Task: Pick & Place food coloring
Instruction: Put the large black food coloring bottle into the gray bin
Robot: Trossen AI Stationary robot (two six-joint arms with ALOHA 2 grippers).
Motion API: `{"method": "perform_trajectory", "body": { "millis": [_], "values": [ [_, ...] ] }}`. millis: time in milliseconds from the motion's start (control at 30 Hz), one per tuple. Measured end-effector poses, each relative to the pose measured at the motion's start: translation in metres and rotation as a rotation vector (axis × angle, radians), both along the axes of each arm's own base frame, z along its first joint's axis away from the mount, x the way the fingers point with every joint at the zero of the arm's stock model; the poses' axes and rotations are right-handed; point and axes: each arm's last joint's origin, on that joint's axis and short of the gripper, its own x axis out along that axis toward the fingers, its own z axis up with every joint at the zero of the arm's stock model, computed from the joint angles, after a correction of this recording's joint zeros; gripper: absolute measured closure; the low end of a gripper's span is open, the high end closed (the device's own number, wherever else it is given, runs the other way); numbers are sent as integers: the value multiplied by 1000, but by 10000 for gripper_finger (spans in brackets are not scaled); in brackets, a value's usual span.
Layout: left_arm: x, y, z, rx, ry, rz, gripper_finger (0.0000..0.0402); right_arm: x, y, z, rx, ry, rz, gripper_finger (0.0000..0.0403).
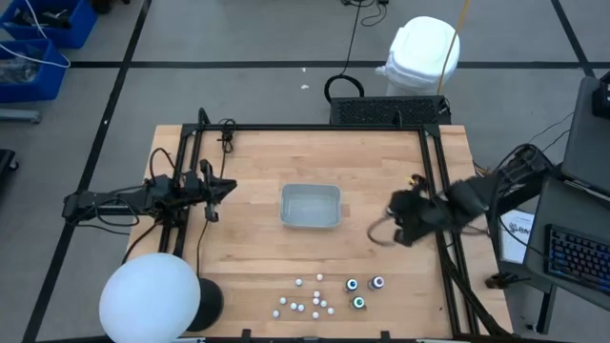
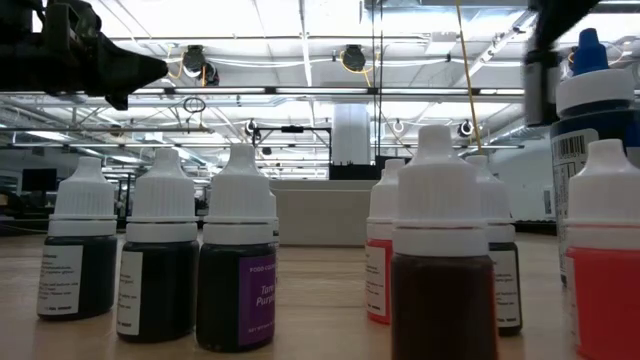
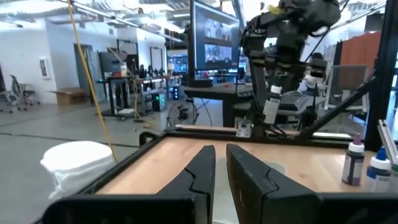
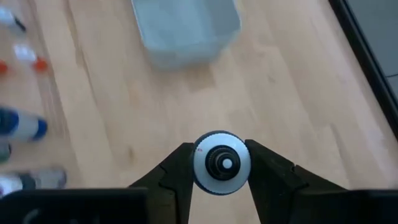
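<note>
right gripper (image 4: 222,163) clamped on food coloring bottle (image 4: 221,162), 3 o'clock of bin (image 1: 310,206) | light, rigid, slick; grip on cap | left gripper (image 3: 221,168) nearly closed, empty, 9 o'clock

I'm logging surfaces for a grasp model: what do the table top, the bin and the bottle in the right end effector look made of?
Table top: pale wood planks, visible grain, matte. Bin: probably translucent frosted plastic, grey-blue. Bottle gripped by the right end effector: likely plastic, smooth white cap with dark ridged ring.
</note>
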Motion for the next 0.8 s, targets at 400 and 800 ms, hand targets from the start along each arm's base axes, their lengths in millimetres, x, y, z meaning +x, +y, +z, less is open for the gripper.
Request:
{"method": "perform_trajectory", "body": {
  "millis": [400, 800],
  "values": [
    [0, 0, 0, 7, 6, 2, 355, 106, -57, 3, 47, -361, 319, 292],
    [0, 0, -1, 6, 11, 1, 355, 198, -101, -8, 5, -132, 323, 292]
  ]
}}
